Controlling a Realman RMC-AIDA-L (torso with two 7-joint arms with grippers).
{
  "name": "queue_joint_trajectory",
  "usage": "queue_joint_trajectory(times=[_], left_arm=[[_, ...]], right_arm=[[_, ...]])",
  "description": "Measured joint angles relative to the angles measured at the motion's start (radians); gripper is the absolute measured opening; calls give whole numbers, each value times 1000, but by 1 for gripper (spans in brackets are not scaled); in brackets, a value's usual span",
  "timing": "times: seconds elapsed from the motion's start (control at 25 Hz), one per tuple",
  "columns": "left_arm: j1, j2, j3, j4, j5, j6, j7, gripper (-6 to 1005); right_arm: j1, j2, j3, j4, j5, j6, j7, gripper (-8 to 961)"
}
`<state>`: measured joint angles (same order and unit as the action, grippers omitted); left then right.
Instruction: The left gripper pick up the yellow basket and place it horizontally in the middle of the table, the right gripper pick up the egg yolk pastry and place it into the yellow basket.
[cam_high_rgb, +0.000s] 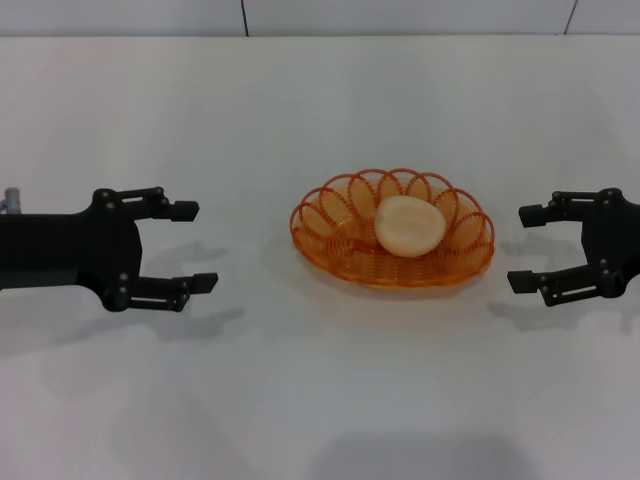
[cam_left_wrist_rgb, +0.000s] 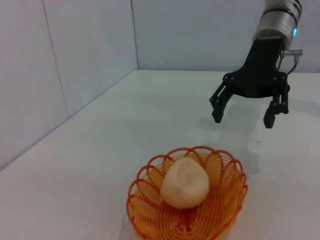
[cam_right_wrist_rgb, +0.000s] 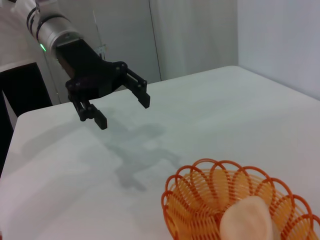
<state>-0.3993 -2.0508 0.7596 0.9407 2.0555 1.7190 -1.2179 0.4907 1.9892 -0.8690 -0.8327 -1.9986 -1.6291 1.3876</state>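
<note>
The yellow basket (cam_high_rgb: 392, 240), an oval orange wire basket with a looped rim, lies lengthwise across the middle of the white table (cam_high_rgb: 300, 400). The egg yolk pastry (cam_high_rgb: 409, 225), a pale cream bun, rests inside it, right of its centre. The basket (cam_left_wrist_rgb: 187, 210) and pastry (cam_left_wrist_rgb: 185, 183) also show in the left wrist view, and the basket (cam_right_wrist_rgb: 235, 200) and pastry (cam_right_wrist_rgb: 248, 222) in the right wrist view. My left gripper (cam_high_rgb: 195, 246) is open and empty, left of the basket and apart from it. My right gripper (cam_high_rgb: 524, 247) is open and empty, just right of the basket.
The table's far edge meets a pale wall (cam_high_rgb: 400, 15) at the back. In the left wrist view the right gripper (cam_left_wrist_rgb: 243, 114) hangs beyond the basket; in the right wrist view the left gripper (cam_right_wrist_rgb: 123, 110) does. Bare white tabletop lies in front of the basket.
</note>
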Motion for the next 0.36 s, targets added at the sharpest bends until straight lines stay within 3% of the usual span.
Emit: queue_joint_trajectory(times=[0.36], left_arm=[[-3, 1, -13, 0, 4, -1, 0, 827]], right_arm=[[-1, 0, 1, 2, 2, -1, -8, 885]])
